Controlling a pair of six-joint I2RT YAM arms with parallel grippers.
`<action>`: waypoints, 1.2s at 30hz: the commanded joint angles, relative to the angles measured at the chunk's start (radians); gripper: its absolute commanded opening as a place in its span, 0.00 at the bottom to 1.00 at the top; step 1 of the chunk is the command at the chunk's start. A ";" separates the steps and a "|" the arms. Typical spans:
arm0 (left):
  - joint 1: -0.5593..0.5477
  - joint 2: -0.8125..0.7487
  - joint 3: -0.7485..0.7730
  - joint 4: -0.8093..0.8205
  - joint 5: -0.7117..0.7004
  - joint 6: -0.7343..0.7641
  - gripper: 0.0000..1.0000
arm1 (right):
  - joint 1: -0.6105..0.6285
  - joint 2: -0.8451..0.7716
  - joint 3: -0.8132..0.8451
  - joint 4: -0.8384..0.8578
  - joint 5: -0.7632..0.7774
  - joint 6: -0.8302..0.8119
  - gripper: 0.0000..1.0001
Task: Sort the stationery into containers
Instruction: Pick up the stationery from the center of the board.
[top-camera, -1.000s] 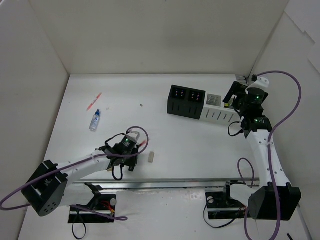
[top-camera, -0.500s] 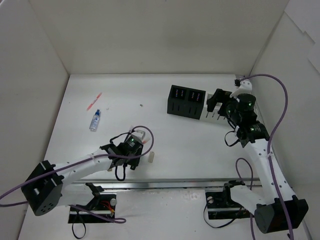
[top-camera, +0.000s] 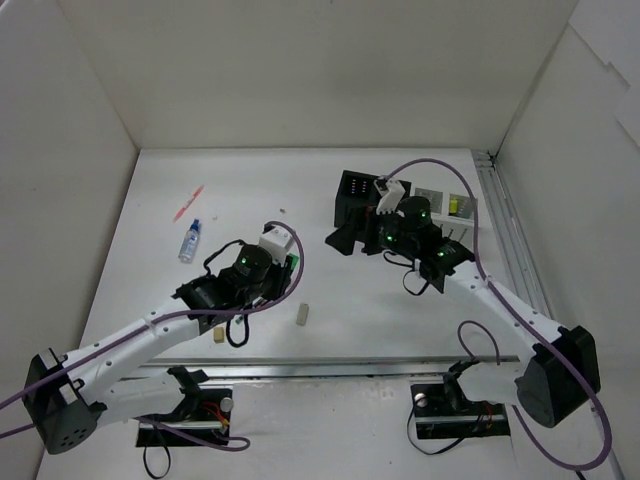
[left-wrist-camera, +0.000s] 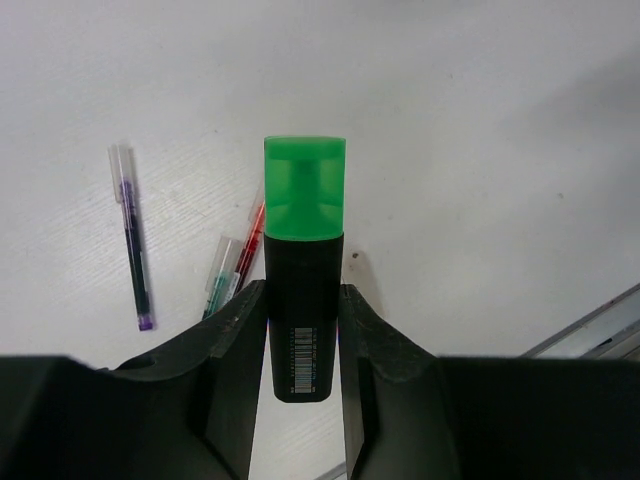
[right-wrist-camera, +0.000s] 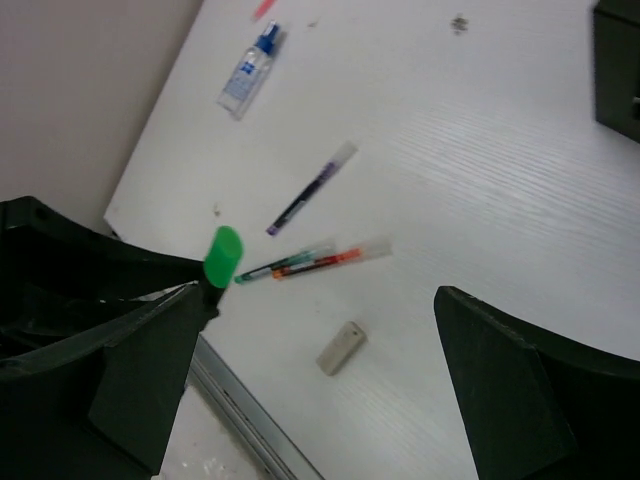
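My left gripper (left-wrist-camera: 304, 300) is shut on a black highlighter with a green cap (left-wrist-camera: 304, 260), held above the table; the same highlighter (top-camera: 292, 265) shows in the top view left of centre. Below it lie a purple pen (left-wrist-camera: 133, 240) and a green and a red pen (left-wrist-camera: 235, 265) side by side. My right gripper (right-wrist-camera: 318, 295) hangs open over the table's middle with nothing in it, above a beige eraser (right-wrist-camera: 340, 348). The black container (top-camera: 358, 192) and the white container (top-camera: 436, 200) stand at the back right, partly hidden behind my right arm.
A blue-capped bottle (top-camera: 189, 241) and a pink pen (top-camera: 188, 203) lie at the far left. A second eraser (top-camera: 217, 338) sits near the front rail, left of the first eraser (top-camera: 301, 315). Something yellow (top-camera: 455, 205) sits in the white container.
My left gripper has risen and moved right with the green highlighter. My right arm has swung left from the white container to the table's middle, staying open.
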 joint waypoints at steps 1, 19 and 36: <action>-0.007 0.020 0.082 0.102 -0.010 0.068 0.07 | 0.077 0.044 0.001 0.250 -0.023 0.103 0.98; -0.007 0.069 0.157 0.158 0.045 0.132 0.07 | 0.297 0.283 0.061 0.430 0.116 0.216 0.79; -0.007 0.073 0.173 0.204 0.039 0.161 0.29 | 0.324 0.251 0.062 0.424 0.219 0.212 0.03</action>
